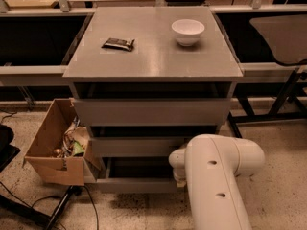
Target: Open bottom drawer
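Camera view mostly hides my tool point(179, 178) behind the white arm point(216, 186), at the right end of the bottom drawer point(136, 185); I cannot tell its grip. That handleless front, partly out, could slip free if I pull off-axis, jamming the tray.

Bits on and beside flat grey cabinet top point(153, 61)
Small white round bowl point(188, 31) back right, dark flat packet point(118, 43) left, well apart; open brown cardboard box point(52, 169) of scraps on floor.

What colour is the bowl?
The bowl is white, camera view. Gripper hides behind the arm at the bottom drawer.
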`<state>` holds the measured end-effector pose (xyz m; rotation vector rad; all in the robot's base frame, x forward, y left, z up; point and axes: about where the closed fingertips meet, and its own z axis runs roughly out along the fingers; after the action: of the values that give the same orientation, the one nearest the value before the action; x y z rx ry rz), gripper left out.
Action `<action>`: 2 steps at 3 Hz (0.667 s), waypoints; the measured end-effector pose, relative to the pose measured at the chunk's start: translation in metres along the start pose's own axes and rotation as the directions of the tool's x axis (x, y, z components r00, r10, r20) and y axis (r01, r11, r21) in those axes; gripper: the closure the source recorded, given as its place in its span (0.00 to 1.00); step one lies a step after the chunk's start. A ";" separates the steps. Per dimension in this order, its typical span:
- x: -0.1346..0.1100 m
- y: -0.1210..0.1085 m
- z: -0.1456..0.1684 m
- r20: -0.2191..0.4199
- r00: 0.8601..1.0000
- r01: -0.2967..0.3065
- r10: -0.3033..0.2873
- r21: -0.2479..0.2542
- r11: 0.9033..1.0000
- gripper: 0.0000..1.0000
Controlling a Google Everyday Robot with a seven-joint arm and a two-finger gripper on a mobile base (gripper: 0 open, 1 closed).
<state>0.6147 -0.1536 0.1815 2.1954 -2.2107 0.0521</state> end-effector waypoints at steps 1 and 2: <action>0.002 0.000 -0.010 -0.001 1.000 -0.002 0.002 0.002 1.000 1.00; 0.002 0.000 -0.012 -0.001 1.000 -0.002 0.002 0.002 1.000 1.00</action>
<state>0.6149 -0.1549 0.1933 2.1944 -2.2133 0.0552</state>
